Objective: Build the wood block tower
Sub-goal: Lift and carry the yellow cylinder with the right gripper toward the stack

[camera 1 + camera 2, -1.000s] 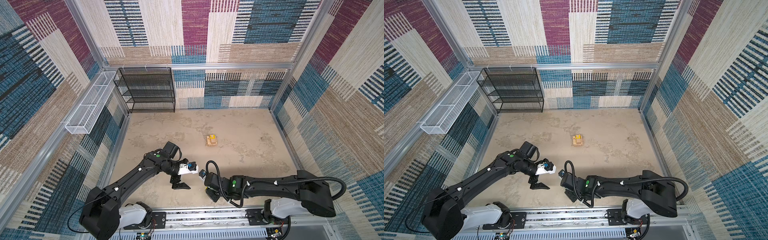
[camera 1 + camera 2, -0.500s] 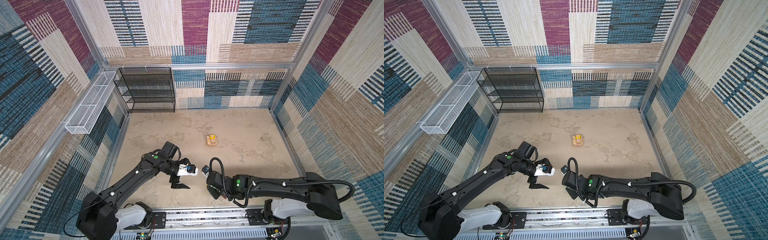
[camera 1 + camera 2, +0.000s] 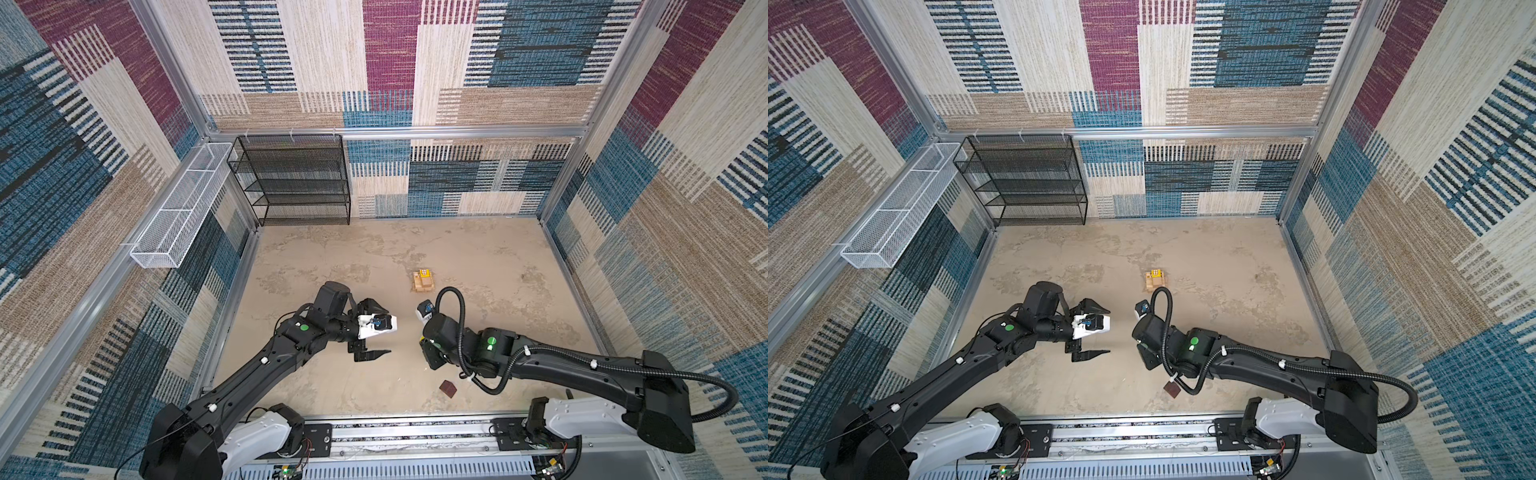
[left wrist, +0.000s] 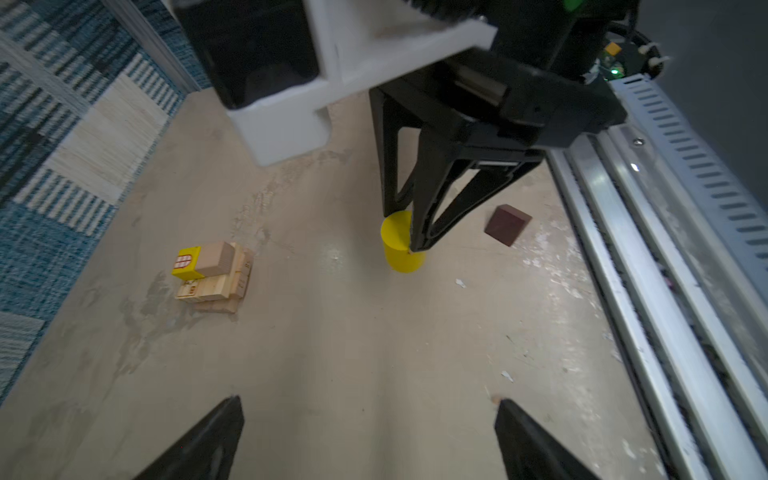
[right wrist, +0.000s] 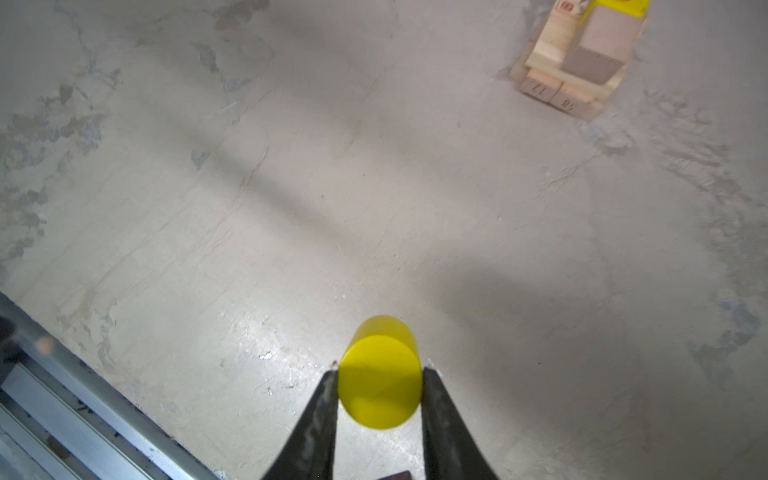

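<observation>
The wood block tower [image 3: 423,281] [image 3: 1155,279] stands mid-floor. It is crossed pale planks [image 4: 216,291] with a tan cube [image 5: 598,45] and a yellow dotted cube [image 4: 185,262] side by side on top. My right gripper [image 5: 379,368] is shut on an upright yellow cylinder [image 5: 379,382] [image 4: 401,249], low over the floor in front of the tower; whether the cylinder touches the floor I cannot tell. A dark brown roof-shaped block [image 3: 448,389] [image 3: 1171,390] [image 4: 507,224] lies loose near the front rail. My left gripper [image 4: 368,401] [image 3: 1109,331] hangs open and empty to the left.
A black mesh shelf [image 3: 291,183] stands at the back left and a white wire basket [image 3: 178,208] hangs on the left wall. The metal front rail [image 3: 415,432] runs just in front of the dark brown block. Patterned walls close in the back, left and right.
My right wrist has moved away from the front rail, toward the tower. The dark brown block now shows beside the arm. The left arm has risen a little and its gripper has turned.
</observation>
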